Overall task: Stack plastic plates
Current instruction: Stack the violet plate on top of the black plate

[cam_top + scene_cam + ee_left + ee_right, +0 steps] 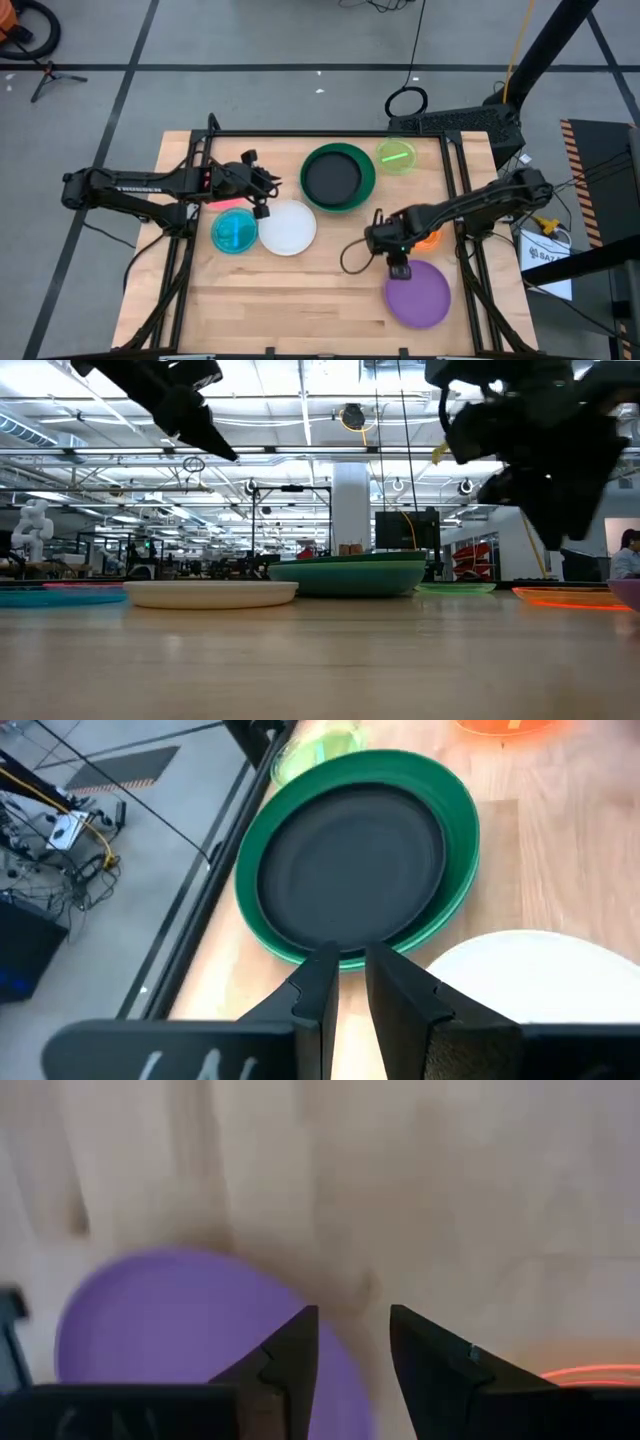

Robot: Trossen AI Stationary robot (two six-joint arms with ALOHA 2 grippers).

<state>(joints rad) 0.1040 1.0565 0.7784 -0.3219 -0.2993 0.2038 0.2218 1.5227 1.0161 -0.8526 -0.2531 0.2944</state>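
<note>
- No brand, label or lettering can be read on any plate; white lettering on the left arm in the high view is too small to make out.
- The wooden table [300, 290] has a wide bare stretch along its near edge and left front corner; black rails run down both sides.
- The round black plastic plate [332, 177] lies inside the larger round dark green plastic plate [362, 193], near the far edge, at the middle.
- The small translucent lime plastic plate [396, 156] sits just beside that pair, at the far edge.
- The round white plastic plate [288, 228] lies flat at the table's middle, with the small translucent blue plastic plate [234, 232] touching or just beside it on the left.
- A sliver of a pink plastic plate [232, 203] shows under the left arm.
- The round purple plastic plate [419, 294] lies near the right front; the orange plastic plate [430, 239] is mostly hidden beneath the right arm.
- The left gripper [262, 196] hangs above the table by the white plate's far rim, fingers nearly closed and empty.
- The right gripper [398, 268] sits over the purple plate's far edge, fingers apart, holding nothing.
</note>
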